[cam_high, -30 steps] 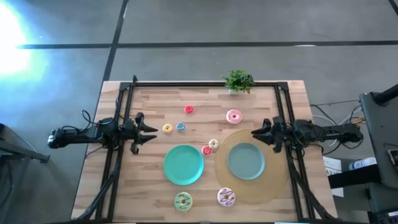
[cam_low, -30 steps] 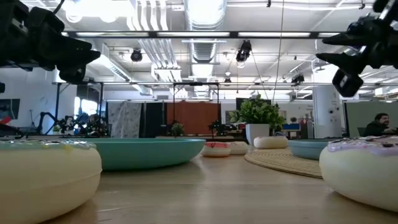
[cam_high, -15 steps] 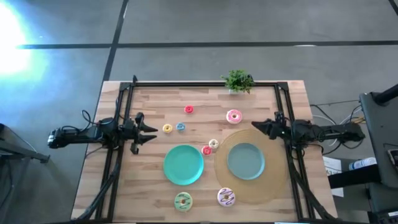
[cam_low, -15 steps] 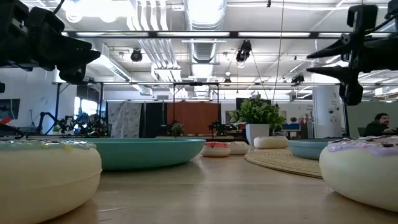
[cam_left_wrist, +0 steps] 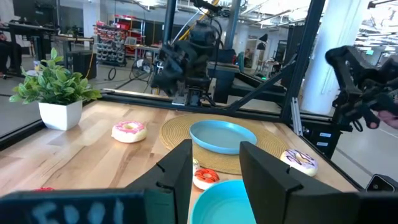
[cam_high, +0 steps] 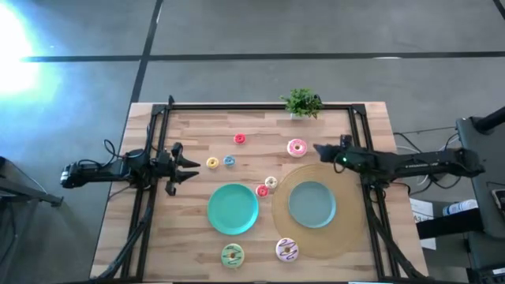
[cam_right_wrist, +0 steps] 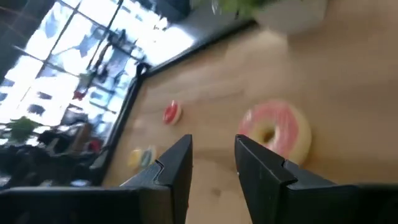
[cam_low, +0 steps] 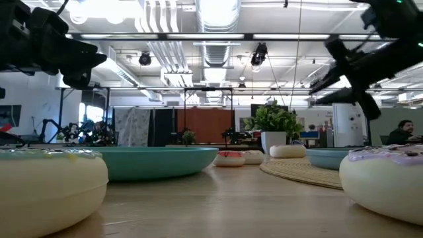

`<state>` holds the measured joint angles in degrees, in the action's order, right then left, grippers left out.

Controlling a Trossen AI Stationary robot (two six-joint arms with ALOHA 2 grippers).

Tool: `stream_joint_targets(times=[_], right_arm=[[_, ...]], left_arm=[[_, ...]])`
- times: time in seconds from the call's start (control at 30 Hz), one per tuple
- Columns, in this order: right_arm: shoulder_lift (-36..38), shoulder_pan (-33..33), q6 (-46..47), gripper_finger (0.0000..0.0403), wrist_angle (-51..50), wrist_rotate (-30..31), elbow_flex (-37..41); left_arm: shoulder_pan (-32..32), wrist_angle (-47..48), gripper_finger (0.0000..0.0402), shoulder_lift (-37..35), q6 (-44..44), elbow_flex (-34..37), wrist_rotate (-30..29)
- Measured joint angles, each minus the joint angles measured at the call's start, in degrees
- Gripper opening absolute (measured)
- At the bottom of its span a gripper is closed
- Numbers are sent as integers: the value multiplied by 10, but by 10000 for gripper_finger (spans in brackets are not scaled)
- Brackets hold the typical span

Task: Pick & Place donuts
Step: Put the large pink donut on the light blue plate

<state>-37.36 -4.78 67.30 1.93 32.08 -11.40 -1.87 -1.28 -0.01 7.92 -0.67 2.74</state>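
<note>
The pink-frosted donut (cam_high: 297,147) lies on the wood near the far right, and my right gripper (cam_high: 319,150) hangs open just to its right; in the right wrist view the pink donut (cam_right_wrist: 277,132) sits just past my open gripper (cam_right_wrist: 212,142). Tiny red (cam_high: 240,139), yellow (cam_high: 211,162) and blue (cam_high: 229,161) donuts lie mid-table. A red one (cam_high: 262,190) and a cream one (cam_high: 271,182) sit between the plates. The green donut (cam_high: 232,254) and the white-purple donut (cam_high: 286,249) rest near the near edge. My left gripper (cam_high: 189,166) waits open at the left.
One teal plate (cam_high: 233,208) sits on bare wood; the other teal plate (cam_high: 312,203) sits on a round woven mat (cam_high: 347,229). A small potted plant (cam_high: 301,102) stands at the far edge. Black frame rails (cam_high: 150,197) run along both table sides.
My right gripper has reached out toward the table's left and far edge, moving toward the pink donut, and has rolled about its wrist and tipped downward. The left arm and all donuts have stayed still.
</note>
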Motion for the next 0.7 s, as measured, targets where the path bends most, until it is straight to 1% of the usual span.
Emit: stream_joint_targets(times=[0.03,0.13,0.2,0.33,0.4,0.47,0.53,0.7], right_arm=[[-21,-10,-19,114,-8,-8,-18],[-94,-44,-72,115,-44,-61,-74],[-145,-68,-76,122,-111,-86,-117],[-242,-98,-51,160,-239,-101,-194],[-282,-103,-40,184,-283,-116,-223],[-313,-106,-38,206,-306,-127,-246],[-335,-108,-42,222,-308,-139,-260],[-357,-123,-57,239,-307,-191,-274]], left_arm=[[0,0,108,0,0,0,0],[0,0,108,0,0,0,0],[0,0,108,0,0,0,0],[0,0,108,0,0,0,0],[0,0,108,0,0,0,0],[0,0,108,0,0,0,0],[0,0,108,0,0,0,0],[0,0,108,0,0,0,0]])
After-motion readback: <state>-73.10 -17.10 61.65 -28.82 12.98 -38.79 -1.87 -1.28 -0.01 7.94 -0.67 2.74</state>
